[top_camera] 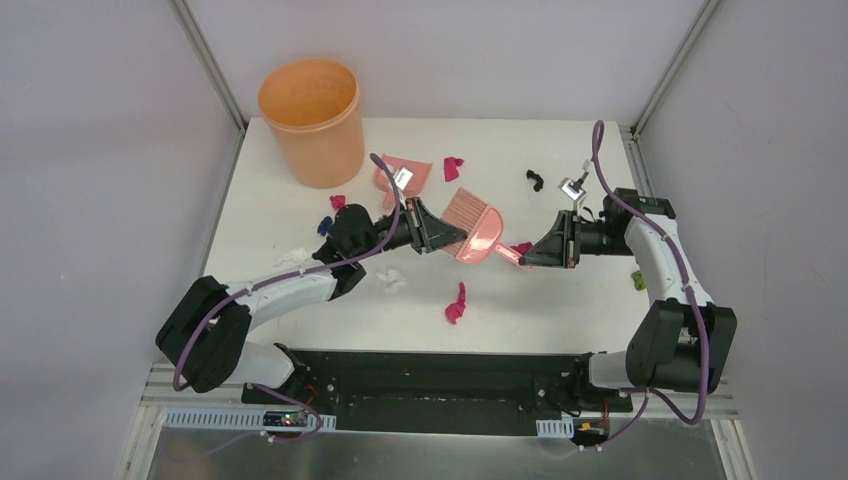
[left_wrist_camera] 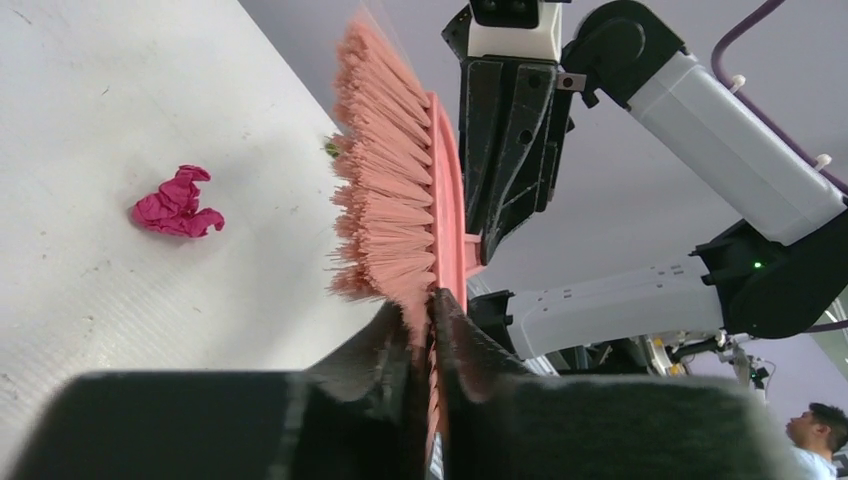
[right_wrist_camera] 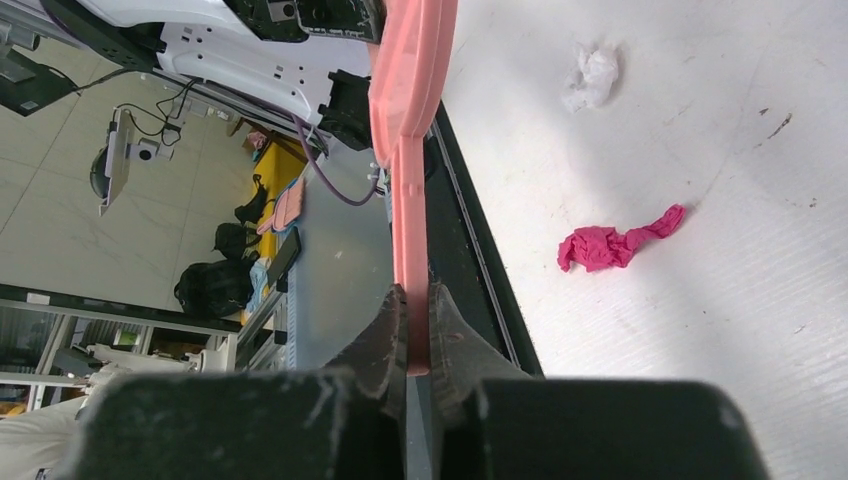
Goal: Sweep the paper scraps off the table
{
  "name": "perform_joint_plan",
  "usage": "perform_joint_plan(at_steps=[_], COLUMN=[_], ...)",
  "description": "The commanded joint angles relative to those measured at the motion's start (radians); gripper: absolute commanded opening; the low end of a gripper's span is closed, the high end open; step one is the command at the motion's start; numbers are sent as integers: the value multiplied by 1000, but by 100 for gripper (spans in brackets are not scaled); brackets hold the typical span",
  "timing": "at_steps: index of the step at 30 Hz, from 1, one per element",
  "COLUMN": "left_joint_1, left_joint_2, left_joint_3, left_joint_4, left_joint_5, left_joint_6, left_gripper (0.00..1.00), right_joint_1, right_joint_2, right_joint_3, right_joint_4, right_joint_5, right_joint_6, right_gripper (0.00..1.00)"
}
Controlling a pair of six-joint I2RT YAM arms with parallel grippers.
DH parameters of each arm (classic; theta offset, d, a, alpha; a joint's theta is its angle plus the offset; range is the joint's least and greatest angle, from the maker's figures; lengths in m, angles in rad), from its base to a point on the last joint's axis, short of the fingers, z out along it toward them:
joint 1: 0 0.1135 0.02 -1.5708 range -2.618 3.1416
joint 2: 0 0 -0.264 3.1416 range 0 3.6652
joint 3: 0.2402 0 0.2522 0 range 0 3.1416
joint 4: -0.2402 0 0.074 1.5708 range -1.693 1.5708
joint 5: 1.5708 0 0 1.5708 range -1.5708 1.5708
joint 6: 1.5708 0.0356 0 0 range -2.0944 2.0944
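Left gripper (left_wrist_camera: 425,300) clamps the brush (left_wrist_camera: 400,180) head and right gripper (right_wrist_camera: 410,292) its handle; light, crumpled paper scraps (left_wrist_camera: 178,203) beside them want sweeping with bristles, not pinching.

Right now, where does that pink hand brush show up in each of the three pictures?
Top external: the hand brush is mid-table, held between the left gripper and the right gripper.
Left wrist: in the centre, bristles facing left, rising from that gripper's fingers.
Right wrist: seen edge-on, a thin strip running up from the fingers.
Shared landmark: the white table.
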State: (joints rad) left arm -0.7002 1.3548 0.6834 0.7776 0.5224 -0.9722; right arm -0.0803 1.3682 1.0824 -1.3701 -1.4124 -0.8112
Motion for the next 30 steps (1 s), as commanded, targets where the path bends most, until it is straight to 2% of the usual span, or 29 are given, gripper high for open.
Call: perform_joint_plan(at_steps=[1, 3, 5, 7, 9, 11, 16, 20, 24, 27, 30], left_joint_1=[1, 6, -2, -2, -13, -25, -29, -34, -35, -41, -41], left_joint_2=[-6, -18, -46, -82, -118, -155, -138, -115, -97, -93, -91], left_joint_3=[59, 181, 280, 343, 379, 380, 378, 295, 259, 254, 240], left_joint_4=[-117, -484, -824, -1041, -1176, -1204, -1234, -1077, -1013, -970, -927], left_joint_5=[43, 105, 68, 22, -42, -90, 5, 181, 188, 264, 339], left_joint_6=[106, 304, 541, 745, 857, 923, 1064, 992, 975, 929, 891], left_gripper=[32, 47, 56, 61, 64, 66, 64, 62, 61, 61, 55], right_joint_1=[9, 31, 88, 167, 227, 281, 339, 387, 430, 484, 527], right_joint_2=[-15, -15, -14, -17, -27, -35, -31, -17, -1, 17, 43], right_joint_3=[29, 47, 60, 48, 20, 7, 73, 131, 140, 125, 123], right_joint_4=[-5, -13, -10, 30, 71, 81, -14, -78, -94, -75, -55], right_joint_5=[26, 85, 201, 363, 524, 597, 584, 575, 547, 518, 525], right_joint_6=[-57, -77, -86, -67, -54, -52, -63, -67, -49, -15, 11], right_gripper=[0, 0, 0, 0, 0, 0, 0, 0, 0, 0, 0])
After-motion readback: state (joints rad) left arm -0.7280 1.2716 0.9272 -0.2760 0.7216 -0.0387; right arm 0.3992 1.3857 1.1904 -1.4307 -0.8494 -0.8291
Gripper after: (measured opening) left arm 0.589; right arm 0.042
